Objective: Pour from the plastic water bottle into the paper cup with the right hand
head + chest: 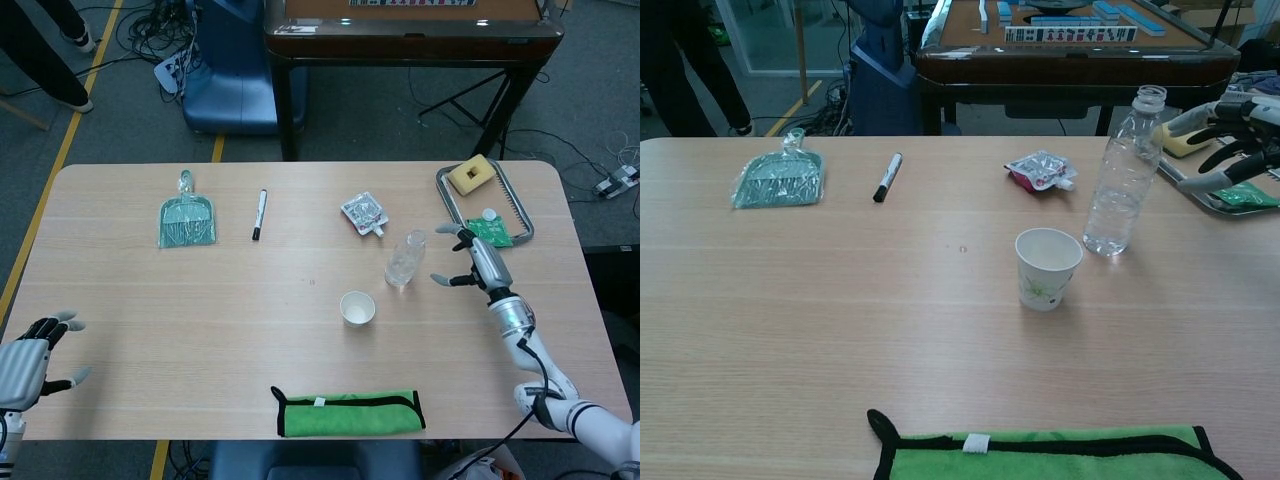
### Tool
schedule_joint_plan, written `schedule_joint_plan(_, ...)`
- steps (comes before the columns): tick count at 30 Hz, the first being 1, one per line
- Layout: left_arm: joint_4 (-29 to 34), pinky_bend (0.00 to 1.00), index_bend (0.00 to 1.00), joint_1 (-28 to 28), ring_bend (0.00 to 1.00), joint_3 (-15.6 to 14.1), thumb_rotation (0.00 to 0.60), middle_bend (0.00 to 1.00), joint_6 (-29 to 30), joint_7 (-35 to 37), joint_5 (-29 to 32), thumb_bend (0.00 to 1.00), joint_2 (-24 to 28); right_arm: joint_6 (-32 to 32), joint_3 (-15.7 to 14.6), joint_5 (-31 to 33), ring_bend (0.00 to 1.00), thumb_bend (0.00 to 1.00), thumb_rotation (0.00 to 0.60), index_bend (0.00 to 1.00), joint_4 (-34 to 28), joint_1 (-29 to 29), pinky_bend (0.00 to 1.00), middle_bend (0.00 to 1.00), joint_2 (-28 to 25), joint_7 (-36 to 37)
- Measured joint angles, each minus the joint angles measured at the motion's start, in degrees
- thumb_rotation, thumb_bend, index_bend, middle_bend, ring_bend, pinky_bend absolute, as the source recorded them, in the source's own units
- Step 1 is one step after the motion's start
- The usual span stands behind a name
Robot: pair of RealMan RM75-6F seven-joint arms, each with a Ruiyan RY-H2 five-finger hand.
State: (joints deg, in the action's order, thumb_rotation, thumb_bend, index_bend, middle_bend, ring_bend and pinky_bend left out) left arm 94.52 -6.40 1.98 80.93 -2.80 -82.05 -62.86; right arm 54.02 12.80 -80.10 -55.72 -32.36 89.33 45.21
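Observation:
A clear plastic water bottle (404, 259) (1123, 175) stands upright and uncapped right of the table's middle. The white paper cup (357, 308) (1047, 267) stands upright just in front and to its left, apart from it. My right hand (476, 262) (1232, 142) hovers a short way right of the bottle, fingers spread toward it, holding nothing and not touching it. My left hand (28, 358) hovers open at the table's near left corner, outside the chest view.
A green cloth (348, 412) (1050, 453) lies at the front edge. Behind are a green dustpan (186, 219), a black marker (259, 214) and a snack packet (365, 214). A metal tray (521, 214) with a yellow sponge (470, 175) sits at the back right.

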Motion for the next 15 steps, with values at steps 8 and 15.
schedule_joint_plan(8, -0.6, 0.47, 0.34, 0.1, 0.23, 0.0, 0.6, 0.23, -0.4, 0.6, 0.5, 0.15, 0.0, -1.7, -1.4, -1.4, 0.14, 0.0, 0.6, 0.25, 5.8, -2.3, 0.31, 0.18, 3.2, 4.6)
schedule_joint_plan(15, -0.1, 0.47, 0.34, 0.1, 0.23, 0.1, 0.6, 0.23, -0.4, 0.6, 0.5, 0.15, 0.3, -2.8, -2.8, -2.6, 0.14, 0.0, 0.6, 0.25, 8.5, -3.9, 0.31, 0.17, 5.3, 8.7)
